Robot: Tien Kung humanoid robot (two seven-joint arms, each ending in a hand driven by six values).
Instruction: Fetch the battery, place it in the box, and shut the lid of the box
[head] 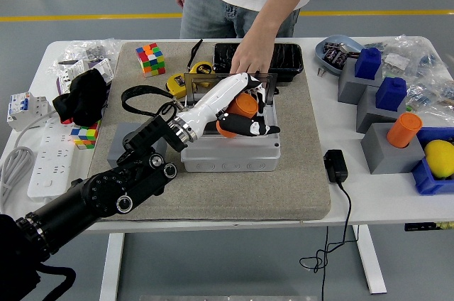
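Observation:
The battery is an orange cylinder (241, 106), tilted on its side low in the open grey box (230, 157) on the mat. My left hand (248, 113) reaches in from the lower left and is shut on the battery, with white and black fingers (259, 129) wrapped around it. The box's clear lid (202, 82) stands upright at the box's far side. A person's hand (248, 59) rests on the lid's top edge. My right arm is out of view.
A black tray (287, 56) lies behind the box. A tape measure (202, 69) and a Rubik's cube (150, 57) lie at the back left. Grey blocks with blue and orange pieces (404, 129) stand on the right. A power adapter (335, 165) lies right of the mat (305, 187).

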